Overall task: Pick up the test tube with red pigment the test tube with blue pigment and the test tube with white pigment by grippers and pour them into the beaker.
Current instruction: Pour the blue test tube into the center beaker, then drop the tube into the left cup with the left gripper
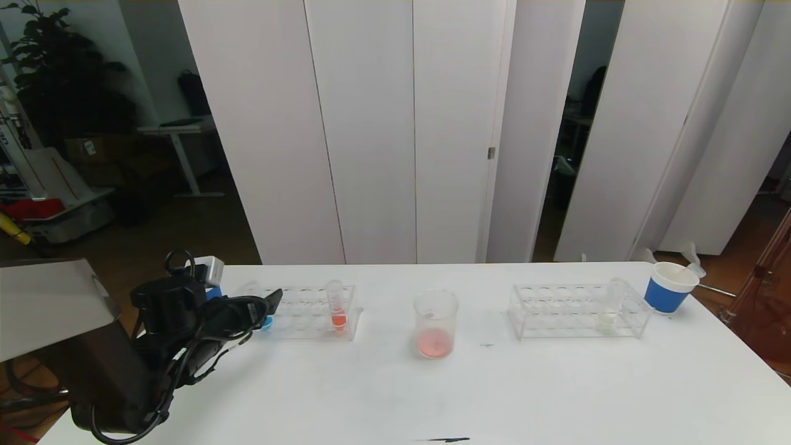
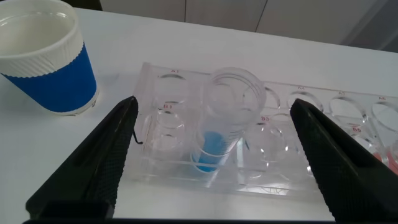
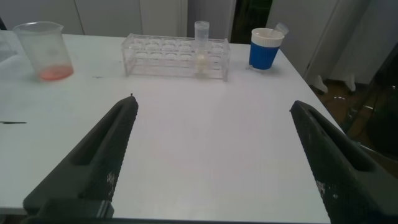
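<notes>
left gripper (image 2: 214,155) spreading wide, fingers flanking – not touching – the slim clear test tube with blue pigment (image 2: 219,124) standing in the clear plastic rack (image 2: 273,180) at table's 9 o'clock | right gripper (image 3: 214,155) gaping, holding nothing, hovering over bare white table (image 3: 205,143) | small clear beaker (image 1: 435,322) with red liquid sitting at centre | test tube with white pigment (image 1: 610,309) standing in second clear rack (image 1: 556,315) at 3 o'clock

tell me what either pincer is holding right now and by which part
Nothing. The left pincer stands open around the blue tube without touching it; the right pincer is open above bare table.
</notes>
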